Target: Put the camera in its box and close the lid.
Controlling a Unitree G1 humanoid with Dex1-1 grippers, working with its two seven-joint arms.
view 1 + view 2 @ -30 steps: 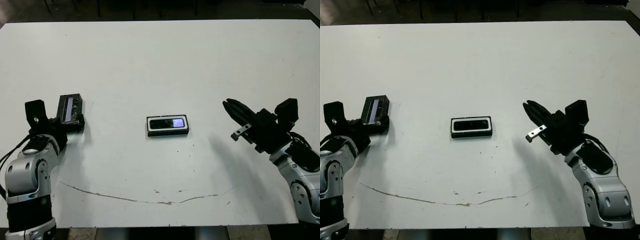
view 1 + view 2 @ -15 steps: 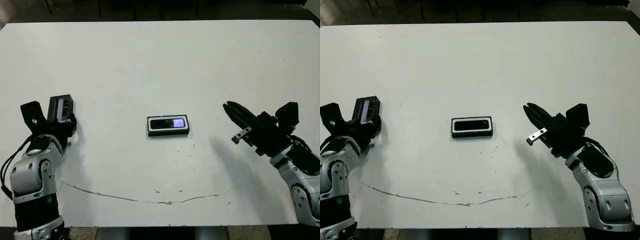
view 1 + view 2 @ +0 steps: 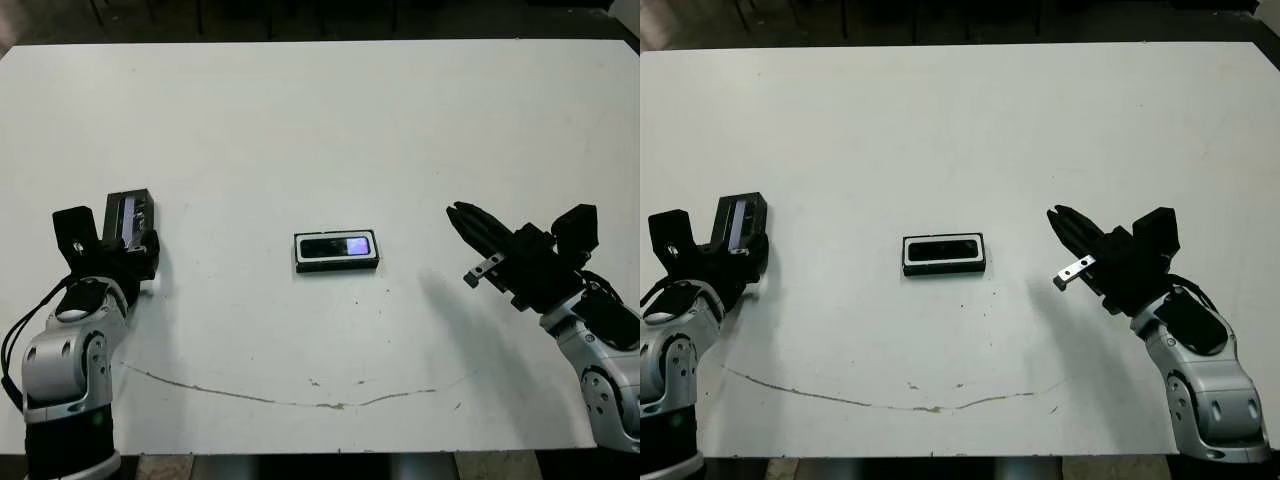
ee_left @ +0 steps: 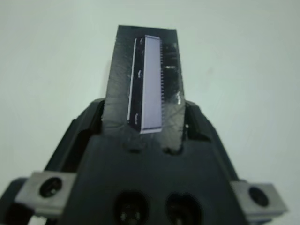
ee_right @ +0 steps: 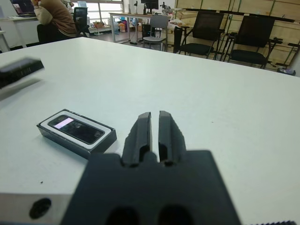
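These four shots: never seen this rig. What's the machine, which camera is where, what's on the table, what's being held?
It is a two-armed humanoid robot at a white table. The two wide pictures come from a stereo camera on its head, looking down at the table, so they show one scene twice. The other two come from cameras on each wrist, looking along that arm's tool.

In the middle of the table lies the box, a shallow black tray with a white lining, and the camera is already in it.

The left tool is shut on the lid, a black panel with a greyish window strip, clearest in the left wrist view. The right tool is shut and holds nothing, off to the right of the box.
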